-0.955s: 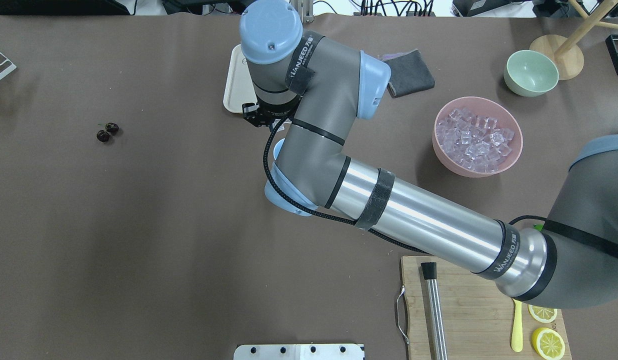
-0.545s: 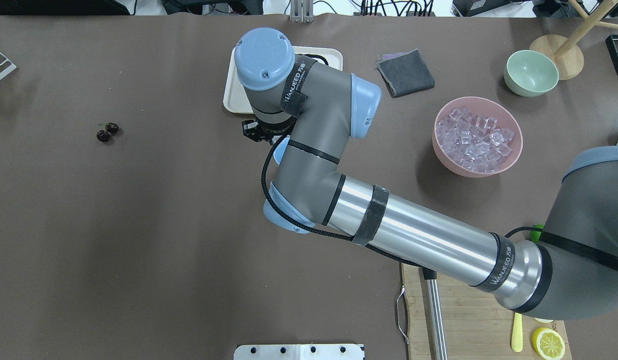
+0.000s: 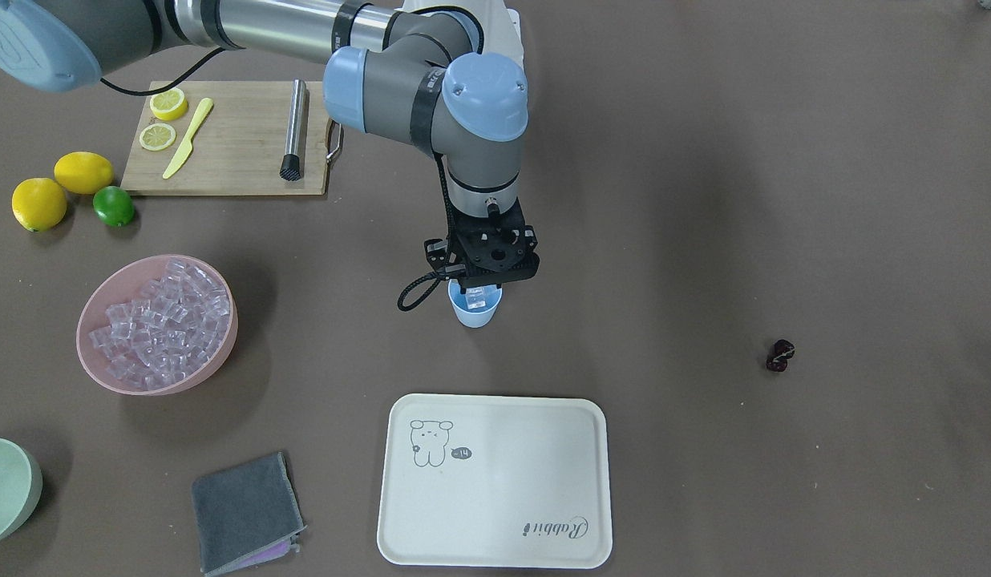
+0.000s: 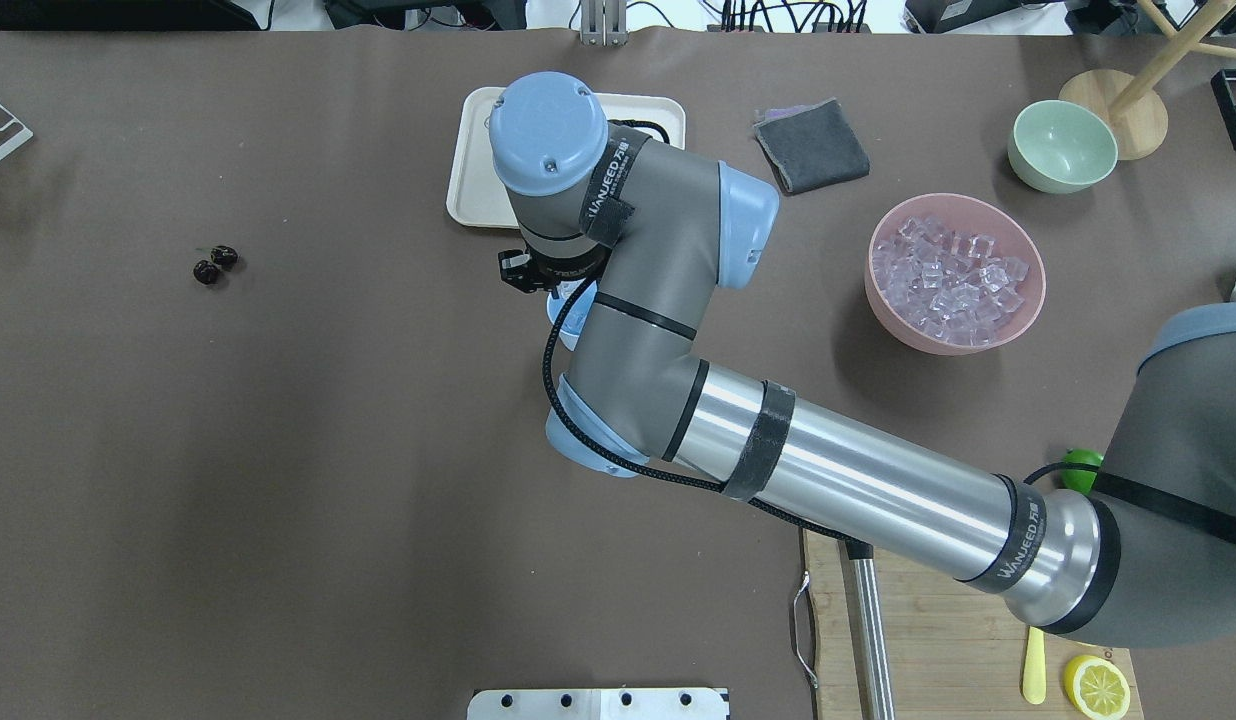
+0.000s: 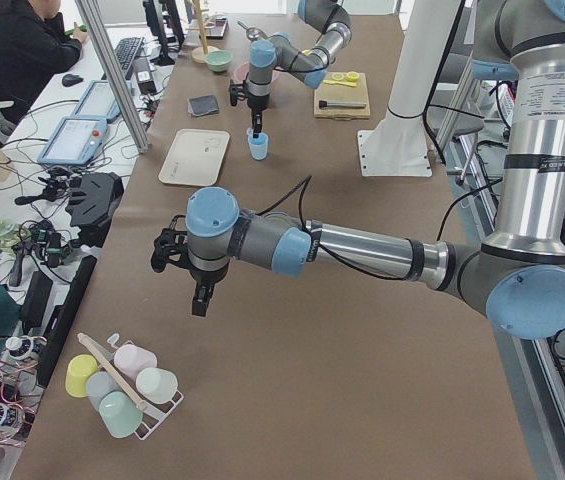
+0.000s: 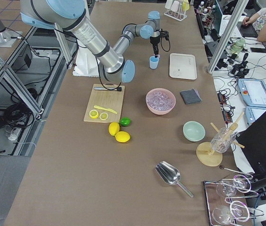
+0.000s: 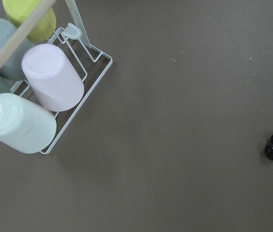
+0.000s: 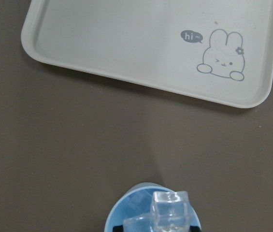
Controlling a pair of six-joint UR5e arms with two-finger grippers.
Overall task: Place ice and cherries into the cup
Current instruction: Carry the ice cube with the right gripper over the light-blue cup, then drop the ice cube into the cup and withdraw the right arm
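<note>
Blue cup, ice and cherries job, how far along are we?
Nothing looks finished: I cannot tell whether any ice already lies in the cup. In hand, the right gripper holds one ice cube at the cup's mouth, not yet dropped. Left to do: the cherries lie untouched on the table, far from the cup; the pink bowl holds plenty more ice.

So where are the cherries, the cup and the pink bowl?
Cherries (image 3: 776, 363): front-facing view, on the lower fruit.
Cup (image 3: 474, 316): front-facing view, on its outer wall.
Pink bowl (image 3: 231, 340): front-facing view, on its right outer wall.
</note>
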